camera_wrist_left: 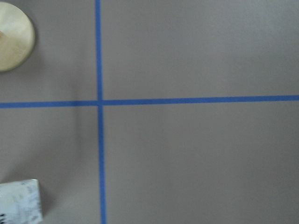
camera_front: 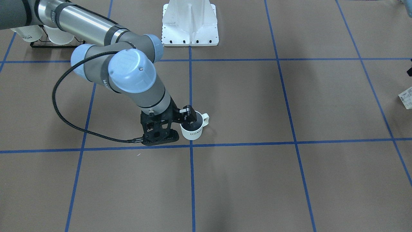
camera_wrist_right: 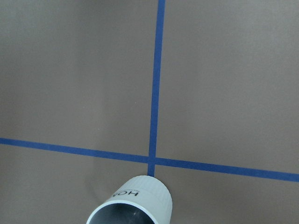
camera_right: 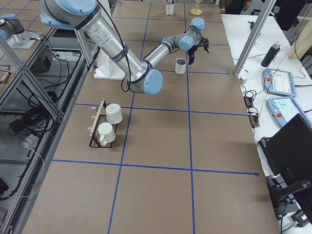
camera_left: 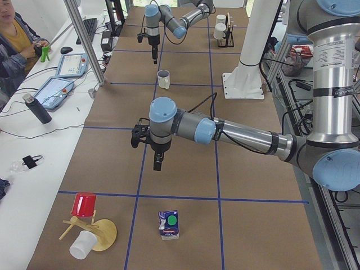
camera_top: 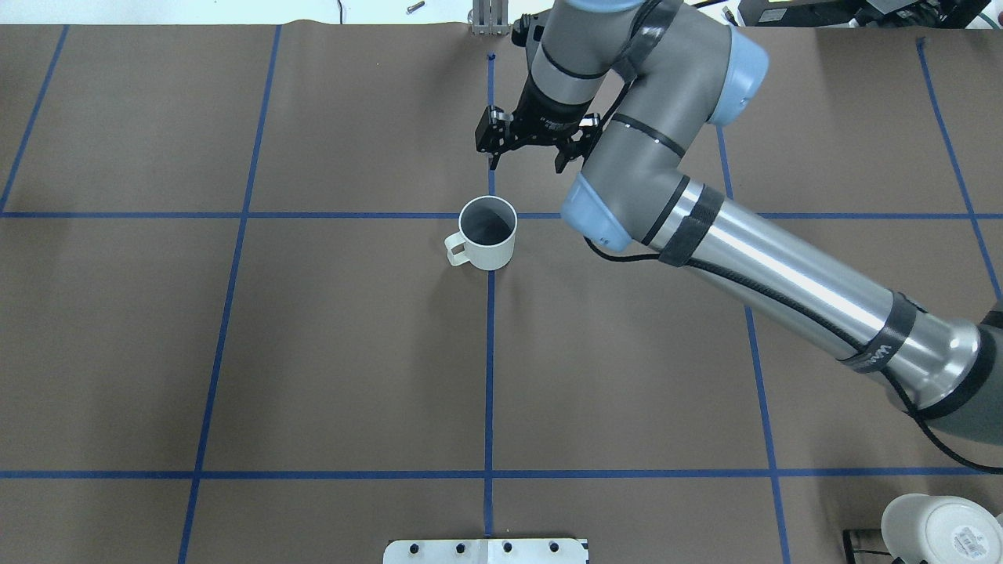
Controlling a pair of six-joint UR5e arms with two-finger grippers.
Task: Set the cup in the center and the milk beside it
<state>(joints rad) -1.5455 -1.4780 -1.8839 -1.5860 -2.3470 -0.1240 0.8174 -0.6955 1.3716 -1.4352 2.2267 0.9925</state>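
Observation:
The cup (camera_top: 487,233), a white mug with a dark inside and "HOME" lettering, stands upright near the table's middle line crossing. It also shows in the front view (camera_front: 192,129) and at the bottom of the right wrist view (camera_wrist_right: 135,205). My right gripper (camera_top: 526,160) is open and empty, raised just beyond the cup on its far side. The milk (camera_left: 168,224), a blue-and-white carton with a green cap, stands at the table's left end; a corner of it shows in the left wrist view (camera_wrist_left: 18,203). My left gripper (camera_left: 157,163) hangs above the table between cup and milk; I cannot tell if it is open.
A black rack with two more white mugs (camera_front: 48,35) stands at the robot's right side. A wooden stand with a red cup and a white cup (camera_left: 90,225) sits near the milk. The white robot base (camera_front: 190,22) is at the table's back middle.

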